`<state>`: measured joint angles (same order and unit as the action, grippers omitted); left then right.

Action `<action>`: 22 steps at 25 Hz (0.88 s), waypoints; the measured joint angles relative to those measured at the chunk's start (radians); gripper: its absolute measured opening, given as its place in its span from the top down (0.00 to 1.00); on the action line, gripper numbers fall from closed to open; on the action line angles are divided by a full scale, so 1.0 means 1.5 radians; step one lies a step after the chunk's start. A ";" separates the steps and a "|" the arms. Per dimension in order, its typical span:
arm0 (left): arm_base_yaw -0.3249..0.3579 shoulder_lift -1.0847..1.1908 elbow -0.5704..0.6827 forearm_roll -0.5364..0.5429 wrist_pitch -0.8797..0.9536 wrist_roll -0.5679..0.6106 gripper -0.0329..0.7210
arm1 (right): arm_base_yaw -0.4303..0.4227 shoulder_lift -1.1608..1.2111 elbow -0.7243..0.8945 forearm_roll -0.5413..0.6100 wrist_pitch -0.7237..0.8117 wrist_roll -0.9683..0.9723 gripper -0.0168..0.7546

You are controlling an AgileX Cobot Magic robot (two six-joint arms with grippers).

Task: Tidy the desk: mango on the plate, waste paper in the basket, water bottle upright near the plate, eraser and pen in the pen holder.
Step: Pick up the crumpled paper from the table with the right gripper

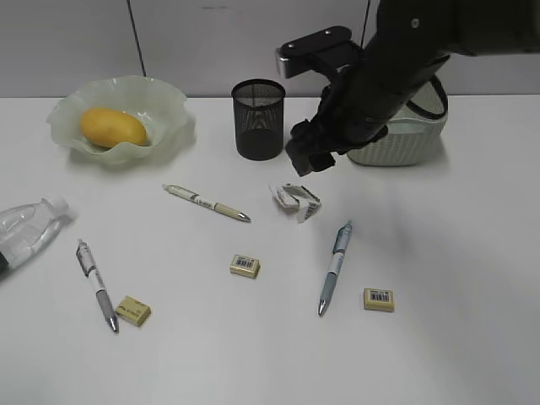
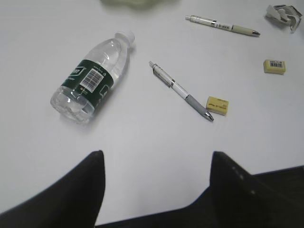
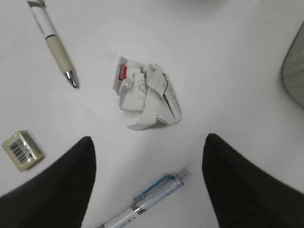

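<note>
The mango (image 1: pixel 112 126) lies in the ruffled plate (image 1: pixel 173 126) at the back left. The waste paper (image 1: pixel 296 201) (image 3: pixel 145 92) lies mid-desk. My right gripper (image 1: pixel 312 156) (image 3: pixel 148 142) hovers just above it, open and empty. The water bottle (image 1: pixel 25 232) (image 2: pixel 92 80) lies on its side at the left edge. My left gripper (image 2: pixel 156 156) is open and empty, short of the bottle. Three pens (image 1: pixel 207 202) (image 1: pixel 97 284) (image 1: pixel 335 266) and three erasers (image 1: pixel 245 266) (image 1: pixel 133 310) (image 1: pixel 379 299) lie scattered. The pen holder (image 1: pixel 258 118) stands at the back.
The basket (image 1: pixel 396 139) stands at the back right, partly behind my right arm; its edge shows in the right wrist view (image 3: pixel 294 71). The left arm is out of the exterior view.
</note>
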<state>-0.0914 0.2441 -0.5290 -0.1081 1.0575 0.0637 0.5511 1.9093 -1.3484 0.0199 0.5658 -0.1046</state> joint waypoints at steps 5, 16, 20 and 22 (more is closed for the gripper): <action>0.000 0.000 0.000 0.000 0.002 0.000 0.26 | 0.000 0.099 -0.110 0.000 0.074 -0.001 0.26; 0.000 0.000 0.000 0.001 0.002 0.000 0.26 | 0.003 0.261 -0.292 0.037 0.175 -0.023 0.12; 0.000 0.000 0.000 0.001 0.002 -0.001 0.26 | 0.003 0.286 -0.300 0.038 0.179 -0.025 0.17; 0.000 0.000 0.000 0.001 0.002 -0.001 0.26 | 0.003 0.296 -0.300 0.030 0.181 -0.026 0.19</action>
<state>-0.0914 0.2441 -0.5290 -0.1074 1.0605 0.0626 0.5561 2.3537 -1.7982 0.0654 0.8371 -0.1430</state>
